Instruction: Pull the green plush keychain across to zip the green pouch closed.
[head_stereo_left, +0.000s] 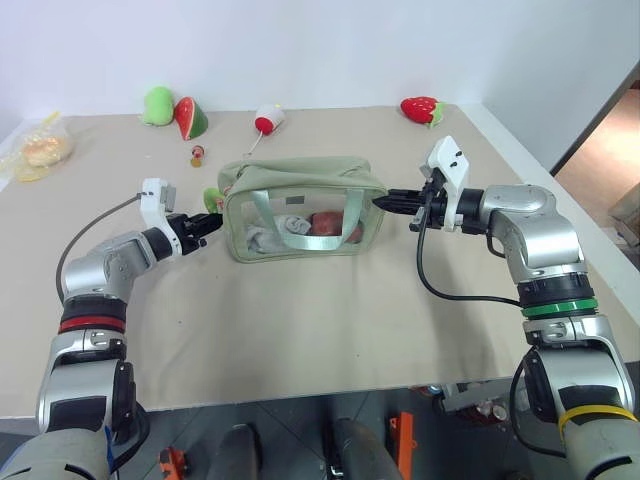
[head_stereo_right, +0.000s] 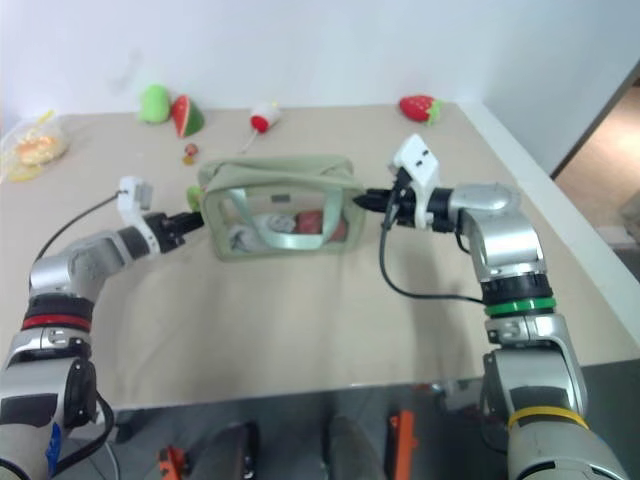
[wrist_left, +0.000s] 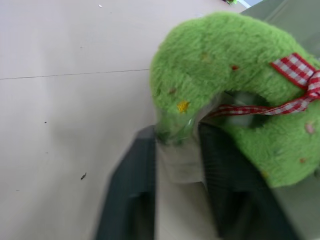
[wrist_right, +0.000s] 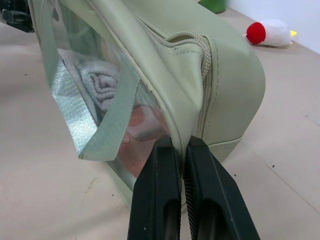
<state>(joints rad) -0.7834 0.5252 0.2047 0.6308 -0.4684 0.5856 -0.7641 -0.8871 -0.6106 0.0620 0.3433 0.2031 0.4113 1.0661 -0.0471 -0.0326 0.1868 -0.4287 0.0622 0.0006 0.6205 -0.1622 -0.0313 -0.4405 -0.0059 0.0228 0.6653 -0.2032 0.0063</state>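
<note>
left fingers: pinching green plush keychain | right fingers: clamped on green pouch end

Readable text: none can be read in any view.
Boxy sage-green fabric pouch with a clear plastic side panel: a small grey label visible on it, too small to read.
Bright lime-green fuzzy plush keychain with a red-and-white checked ribbon: no tag or writing visible; the ribbon carries a check pattern, not letters.
Beige tabletop: no signs, numbers or markings that read as text.
</note>
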